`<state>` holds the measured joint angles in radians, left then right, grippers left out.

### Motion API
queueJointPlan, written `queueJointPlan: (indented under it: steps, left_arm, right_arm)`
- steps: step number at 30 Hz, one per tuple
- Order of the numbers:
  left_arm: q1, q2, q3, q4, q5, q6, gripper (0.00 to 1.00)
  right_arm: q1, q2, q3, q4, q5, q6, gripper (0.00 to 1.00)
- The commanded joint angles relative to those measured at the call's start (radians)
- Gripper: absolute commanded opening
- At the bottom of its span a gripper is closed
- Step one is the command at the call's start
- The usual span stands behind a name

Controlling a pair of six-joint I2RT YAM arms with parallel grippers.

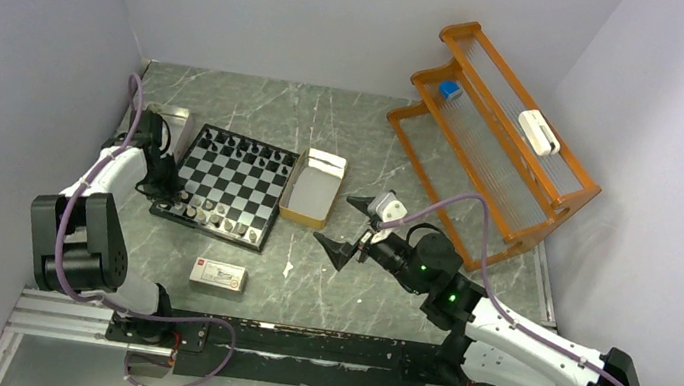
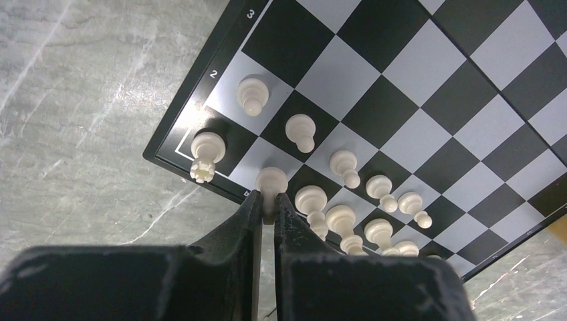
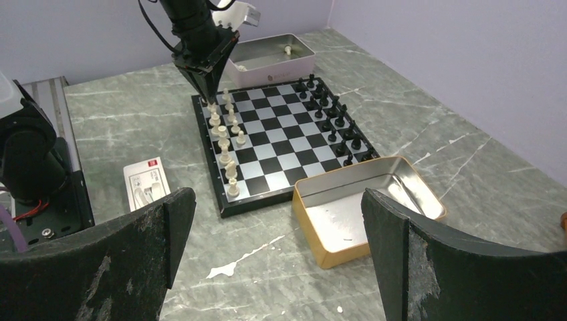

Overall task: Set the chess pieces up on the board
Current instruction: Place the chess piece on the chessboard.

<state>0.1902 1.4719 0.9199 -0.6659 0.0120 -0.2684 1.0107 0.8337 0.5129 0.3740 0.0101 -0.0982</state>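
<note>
The board [image 1: 236,183] lies at the left of the table. Black chess pieces [image 1: 241,149] line its far side and several white ones [image 1: 213,217] its near side. My left gripper [image 2: 269,200] is shut on a white piece [image 2: 271,180] by its stem, over a square on the board's edge row. That square is next to the corner rook [image 2: 207,148], and white pawns [image 2: 301,128] stand one row further in. In the right wrist view the left gripper [image 3: 209,100] points down at the board's [image 3: 281,144] corner. My right gripper [image 1: 345,226] hangs open and empty to the right of the board.
An open tan tin box [image 1: 311,189] sits against the board's right side. A silvery tin [image 3: 271,57] holding a white piece lies beyond the board's left corner. A white-and-red carton [image 1: 217,277] lies in front of the board. An orange rack [image 1: 496,144] stands at the back right.
</note>
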Motion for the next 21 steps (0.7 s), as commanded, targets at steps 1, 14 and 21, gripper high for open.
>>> queueJointPlan:
  steps: [1,14,21]
  left_arm:
    - [0.006,0.004,-0.011,0.034,-0.010,0.007,0.11]
    - [0.007,0.025,-0.016,0.042,-0.044,0.008,0.12]
    - [0.006,0.027,-0.008,0.037,-0.042,0.022,0.20]
  right_arm:
    - [-0.003,-0.022,-0.007,0.008,-0.006,0.007,1.00]
    - [-0.003,-0.030,-0.005,-0.007,-0.002,-0.002,1.00]
    - [-0.003,-0.031,-0.013,-0.005,0.004,-0.004,1.00]
